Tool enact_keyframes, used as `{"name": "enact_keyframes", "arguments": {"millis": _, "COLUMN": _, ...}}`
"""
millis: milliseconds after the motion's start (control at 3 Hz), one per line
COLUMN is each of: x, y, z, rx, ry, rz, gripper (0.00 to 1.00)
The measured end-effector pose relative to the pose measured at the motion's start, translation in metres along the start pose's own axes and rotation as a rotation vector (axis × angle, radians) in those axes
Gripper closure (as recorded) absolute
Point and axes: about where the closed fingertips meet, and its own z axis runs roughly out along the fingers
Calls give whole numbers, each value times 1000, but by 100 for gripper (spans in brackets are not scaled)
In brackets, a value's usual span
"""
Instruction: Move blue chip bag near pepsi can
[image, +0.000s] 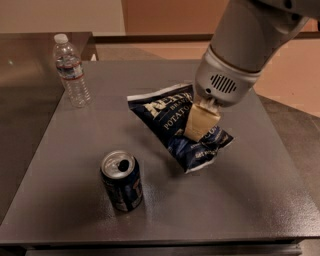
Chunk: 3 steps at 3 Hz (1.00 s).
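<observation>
The blue chip bag (170, 122) is a dark navy foil bag with white lettering, tilted near the middle of the grey table (240, 200). My gripper (200, 125) comes down from the upper right and is shut on the bag, its tan fingers (201, 121) pressed over the bag's right half. The bag's lower end sits close to the table surface. The pepsi can (121, 181) stands upright at the front left, silver top with an open tab hole, a short gap to the left of and in front of the bag.
A clear plastic water bottle (71, 71) stands upright at the table's back left corner. The table's front edge runs just below the can. A darker counter lies to the left and a tan floor to the back right.
</observation>
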Motion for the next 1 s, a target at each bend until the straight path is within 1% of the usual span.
{"name": "enact_keyframes", "arguments": {"millis": 333, "x": -6, "y": 15, "z": 8, "rx": 19, "ry": 38, "rz": 20, "gripper": 82}}
{"name": "enact_keyframes", "arguments": {"millis": 667, "x": -12, "y": 24, "z": 13, "rx": 33, "ry": 61, "rz": 37, "gripper": 59}}
{"name": "enact_keyframes", "arguments": {"millis": 1000, "x": -18, "y": 29, "z": 17, "rx": 31, "ry": 72, "rz": 41, "gripper": 35}}
